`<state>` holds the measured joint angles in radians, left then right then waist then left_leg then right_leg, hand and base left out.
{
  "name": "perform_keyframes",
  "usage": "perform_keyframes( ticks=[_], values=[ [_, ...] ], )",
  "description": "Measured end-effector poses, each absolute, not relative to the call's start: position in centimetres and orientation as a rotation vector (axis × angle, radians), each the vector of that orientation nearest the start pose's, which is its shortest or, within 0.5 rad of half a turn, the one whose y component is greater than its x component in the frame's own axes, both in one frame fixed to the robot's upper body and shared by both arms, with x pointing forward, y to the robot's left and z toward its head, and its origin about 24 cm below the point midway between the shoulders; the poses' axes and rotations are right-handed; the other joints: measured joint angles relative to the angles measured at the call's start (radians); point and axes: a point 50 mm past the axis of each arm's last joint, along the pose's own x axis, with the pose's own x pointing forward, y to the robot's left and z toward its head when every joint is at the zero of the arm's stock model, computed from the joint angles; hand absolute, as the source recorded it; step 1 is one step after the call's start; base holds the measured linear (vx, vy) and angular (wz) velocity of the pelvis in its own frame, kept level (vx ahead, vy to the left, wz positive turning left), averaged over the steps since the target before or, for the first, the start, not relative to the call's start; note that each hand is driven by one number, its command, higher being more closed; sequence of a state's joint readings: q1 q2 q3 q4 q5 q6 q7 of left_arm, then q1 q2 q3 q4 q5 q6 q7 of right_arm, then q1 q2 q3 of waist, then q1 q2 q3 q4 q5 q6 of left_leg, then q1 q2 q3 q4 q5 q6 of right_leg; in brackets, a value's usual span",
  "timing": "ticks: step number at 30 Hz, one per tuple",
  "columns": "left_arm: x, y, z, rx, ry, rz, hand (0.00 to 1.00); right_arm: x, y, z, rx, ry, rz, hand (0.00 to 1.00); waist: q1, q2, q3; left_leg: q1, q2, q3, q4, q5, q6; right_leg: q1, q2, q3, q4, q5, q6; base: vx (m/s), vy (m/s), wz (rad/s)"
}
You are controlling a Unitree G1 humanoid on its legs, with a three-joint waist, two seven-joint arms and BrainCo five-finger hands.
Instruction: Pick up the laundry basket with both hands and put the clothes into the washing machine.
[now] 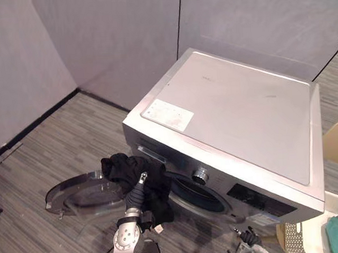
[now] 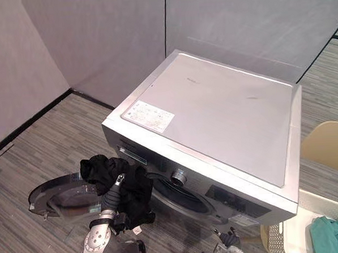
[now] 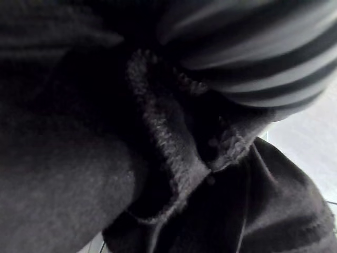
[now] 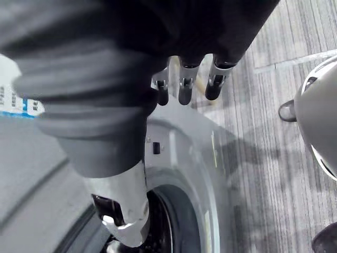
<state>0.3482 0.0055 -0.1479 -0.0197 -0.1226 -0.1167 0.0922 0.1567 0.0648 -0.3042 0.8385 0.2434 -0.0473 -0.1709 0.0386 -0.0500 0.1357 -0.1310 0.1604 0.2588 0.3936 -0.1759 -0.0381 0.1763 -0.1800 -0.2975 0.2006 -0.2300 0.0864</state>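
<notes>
Firstly, left eye view: one washing machine [image 1: 236,117], door [image 1: 76,193] open; one black garment [image 1: 158,195] bunched over the left hand [image 1: 140,184] at the drum mouth, grip cannot be told. Right eye view: one laundry basket [image 2: 275,235], one teal garment [image 2: 333,234] inside. Right wrist view: right hand [image 4: 125,208], fingers [image 4: 184,94] relaxed, empty.

Black clothes [image 2: 109,170] drape left hand [image 2: 112,194] — beside washing machine [image 2: 214,118].
</notes>
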Motion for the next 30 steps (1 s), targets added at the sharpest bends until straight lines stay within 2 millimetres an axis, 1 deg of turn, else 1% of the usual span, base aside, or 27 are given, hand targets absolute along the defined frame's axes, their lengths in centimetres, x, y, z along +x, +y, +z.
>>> perform_keyframes(
  ticks=[4, 5, 6, 7, 8, 9, 11, 12, 13, 14, 15, 17, 19, 20, 22, 23, 25, 26, 27, 29, 30],
  values=[
    [16.8, 14.0, -3.1, -0.128, 0.286, 0.077, 1.0, 9.4, -19.4, -15.0, 0.312, 0.946, -0.614, 0.0, -0.002, 0.017, -0.008, 0.013, 0.008, 0.006, -0.045, 0.035, -0.017, -0.007, 0.006, 0.01, -0.014, 0.004, 0.007, -0.07, -0.091, -0.1],
    [16.5, 14.0, -3.7, -0.13, 0.324, 0.088, 1.0, 9.2, -19.5, -15.0, 0.311, 0.95, -0.622, 0.0, 0.0, 0.021, -0.004, 0.016, 0.015, 0.009, -0.045, 0.039, -0.019, -0.008, 0.017, 0.019, -0.012, 0.004, 0.007, -0.07, -0.055, -0.1],
    [16.3, 14.3, -3.9, -0.129, 0.336, 0.101, 1.0, 9.1, -19.6, -15.1, 0.31, 0.952, -0.624, 0.0, 0.002, 0.021, -0.003, 0.015, 0.019, 0.01, -0.041, 0.039, -0.019, -0.009, 0.023, 0.022, -0.01, 0.004, 0.007, -0.09, -0.061, -0.12],
    [16.1, 14.6, -4.1, -0.14, 0.348, 0.128, 1.0, 9.1, -19.7, -15.0, 0.306, 0.95, -0.625, 0.0, 0.002, 0.023, -0.001, 0.009, 0.032, 0.014, -0.033, 0.038, -0.02, -0.019, 0.028, 0.024, 0.002, 0.003, 0.008, -0.1, -0.038, -0.14],
    [16.1, 14.9, -4.2, -0.16, 0.351, 0.161, 1.0, 9.3, -20.0, -14.9, 0.301, 0.94, -0.625, 0.0, 0.002, 0.03, 0.009, -0.018, 0.053, 0.013, -0.001, 0.031, -0.024, -0.057, 0.039, 0.025, 0.051, -0.006, 0.008, -0.11, -0.04, -0.15],
    [16.2, 15.1, -4.2, -0.168, 0.347, 0.175, 1.0, 9.6, -20.0, -14.8, 0.298, 0.932, -0.623, 0.0, 0.003, 0.033, 0.014, -0.036, 0.062, 0.012, 0.022, 0.026, -0.023, -0.082, 0.039, 0.026, 0.089, -0.021, 0.008, -0.17, -0.044, -0.11],
    [17.1, 16.2, -3.6, -0.164, 0.31, 0.231, 1.0, 10.5, -20.1, -14.6, 0.286, 0.905, -0.604, 0.0, 0.001, 0.025, 0.07, -0.142, 0.088, -0.014, 0.145, -0.008, -0.019, -0.202, 0.031, 0.027, 0.271, -0.11, 0.002, -0.22, -0.068, 0.06],
    [17.5, 16.4, -3.3, -0.167, 0.294, 0.241, 1.0, 10.7, -20.1, -14.5, 0.286, 0.899, -0.6, 0.0, 0.001, 0.019, 0.086, -0.171, 0.093, -0.018, 0.175, -0.019, -0.017, -0.235, 0.023, 0.028, 0.317, -0.134, 0.001, -0.26, -0.091, 0.09],
    [18.2, 16.7, -2.9, -0.182, 0.273, 0.265, 1.0, 11.1, -19.9, -14.4, 0.288, 0.89, -0.592, 0.0, 0.002, 0.013, 0.108, -0.233, 0.101, -0.031, 0.24, -0.04, -0.017, -0.303, 0.009, 0.03, 0.409, -0.181, 0.002, -0.26, -0.074, 0.12],
    [18.7, 17.1, -2.6, -0.189, 0.255, 0.291, 1.0, 11.8, -19.9, -14.2, 0.294, 0.872, -0.586, 0.0, 0.0, 0.008, 0.127, -0.298, 0.103, -0.048, 0.294, -0.058, -0.016, -0.368, -0.002, 0.031, 0.487, -0.214, -0.002, -0.25, -0.066, 0.15],
    [18.9, 17.3, -2.4, -0.188, 0.246, 0.299, 1.0, 12.0, -20.0, -14.0, 0.295, 0.863, -0.586, 0.0, -0.001, 0.008, 0.139, -0.318, 0.103, -0.054, 0.313, -0.06, -0.013, -0.389, -0.007, 0.031, 0.517, -0.225, -0.002, -0.21, -0.031, 0.17],
    [19.8, 17.4, -1.9, -0.187, 0.217, 0.319, 1.0, 13.4, -20.0, -13.4, 0.296, 0.814, -0.591, 0.0, 0.001, 0.001, 0.173, -0.407, 0.109, -0.061, 0.381, -0.066, -0.003, -0.496, -0.035, 0.049, 0.631, -0.267, -0.01, -0.21, -0.013, 0.01],
    [20.4, 17.2, -1.6, -0.197, 0.203, 0.32, 1.0, 14.7, -20.0, -12.7, 0.301, 0.77, -0.582, 0.0, 0.001, 0.005, 0.189, -0.466, 0.121, -0.064, 0.437, -0.079, 0.0, -0.562, -0.042, 0.061, 0.698, -0.286, -0.013, -0.15, -0.011, -0.15],
    [21.1, 16.9, -1.1, -0.219, 0.181, 0.314, 1.0, 16.0, -19.9, -12.0, 0.302, 0.722, -0.568, 0.0, 0.001, 0.004, 0.204, -0.527, 0.135, -0.064, 0.498, -0.096, 0.004, -0.637, -0.048, 0.084, 0.771, -0.303, -0.015, -0.13, -0.004, -0.23],
    [22.1, 16.7, -0.7, -0.223, 0.161, 0.314, 1.0, 17.2, -19.8, -11.2, 0.304, 0.676, -0.557, 0.0, 0.001, 0.003, 0.214, -0.596, 0.152, -0.066, 0.562, -0.111, 0.011, -0.716, -0.048, 0.108, 0.843, -0.32, -0.016, -0.1, -0.004, -0.27],
    [22.8, 16.5, -0.4, -0.232, 0.148, 0.308, 1.0, 17.8, -19.9, -10.7, 0.309, 0.646, -0.555, 0.0, -0.001, 0.004, 0.221, -0.64, 0.16, -0.068, 0.601, -0.122, 0.011, -0.763, -0.049, 0.121, 0.884, -0.33, -0.018, -0.08, -0.012, -0.31],
    [24.4, 16.0, 0.6, -0.24, 0.113, 0.291, 1.0, 19.2, -20.1, -9.5, 0.327, 0.579, -0.555, 0.0, -0.006, 0.004, 0.243, -0.739, 0.184, -0.072, 0.691, -0.142, 0.025, -0.873, -0.047, 0.151, 0.978, -0.348, -0.018, -0.1, -0.006, -0.32],
    [25.2, 15.7, 1.0, -0.25, 0.097, 0.281, 1.0, 19.9, -20.3, -8.8, 0.333, 0.54, -0.56, 0.0, -0.016, 0.004, 0.246, -0.804, 0.194, -0.075, 0.739, -0.154, 0.033, -0.942, -0.045, 0.166, 1.026, -0.357, -0.013, -0.1, 0.007, -0.24],
    [25.5, 15.5, 1.3, -0.251, 0.088, 0.275, 1.0, 20.3, -20.4, -8.5, 0.335, 0.522, -0.566, 0.0, -0.024, 0.006, 0.247, -0.834, 0.199, -0.076, 0.761, -0.16, 0.037, -0.974, -0.044, 0.173, 1.047, -0.36, -0.009, -0.09, 0.011, -0.27],
    [27.4, 14.8, 2.8, -0.255, 0.041, 0.242, 1.0, 21.2, -21.2, -7.3, 0.343, 0.454, -0.602, 0.0, -0.029, 0.007, 0.267, -0.926, 0.216, -0.079, 0.845, -0.187, 0.044, -1.082, -0.037, 0.209, 1.13, -0.369, -0.006, -0.09, 0.02, -0.31],
    [27.8, 14.4, 3.2, -0.254, 0.027, 0.229, 1.0, 21.2, -21.4, -7.1, 0.346, 0.44, -0.613, 0.0, -0.029, 0.008, 0.268, -0.949, 0.222, -0.078, 0.864, -0.196, 0.044, -1.11, -0.031, 0.219, 1.148, -0.374, -0.002, -0.1, 0.009, -0.24]
  ],
)
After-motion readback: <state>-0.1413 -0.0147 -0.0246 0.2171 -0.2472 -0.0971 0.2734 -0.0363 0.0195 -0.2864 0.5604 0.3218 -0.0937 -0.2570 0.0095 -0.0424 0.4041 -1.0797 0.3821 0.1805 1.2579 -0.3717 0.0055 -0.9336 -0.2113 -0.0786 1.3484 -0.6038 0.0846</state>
